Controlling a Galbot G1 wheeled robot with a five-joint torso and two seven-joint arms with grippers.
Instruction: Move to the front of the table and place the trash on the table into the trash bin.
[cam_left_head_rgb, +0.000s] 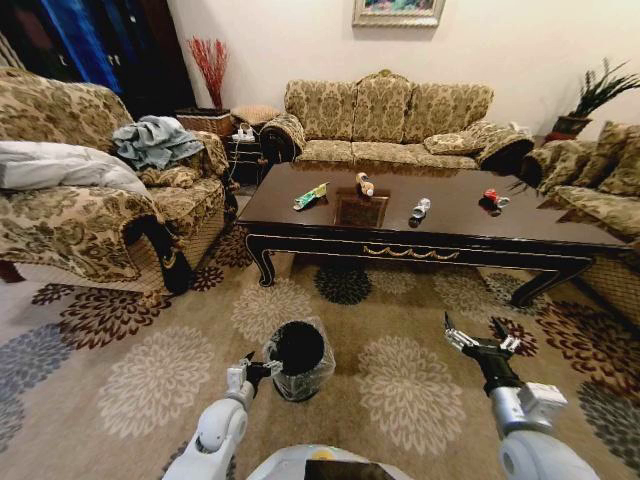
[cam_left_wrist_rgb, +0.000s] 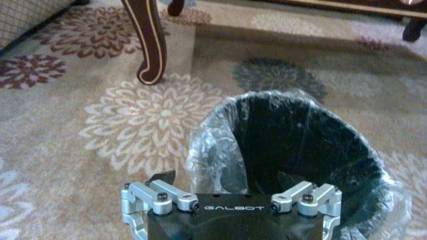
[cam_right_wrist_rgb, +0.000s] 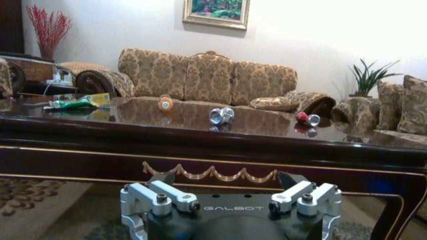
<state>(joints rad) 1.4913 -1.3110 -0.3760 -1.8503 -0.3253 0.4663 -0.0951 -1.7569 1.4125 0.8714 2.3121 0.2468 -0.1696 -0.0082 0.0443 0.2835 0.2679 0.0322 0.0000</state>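
I am holding the right gripper (cam_left_head_rgb: 482, 343) open before the table (cam_left_head_rgb: 540, 228); the left gripper (cam_left_head_rgb: 258, 368), also open, is touching the trash bin (cam_left_head_rgb: 299, 360).

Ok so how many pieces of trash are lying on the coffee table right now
4, spread in a row across the table: green-yellow wrapper toward its left end, tan bottle near the middle, silver can right of that, red can farthest right. None looks hidden.
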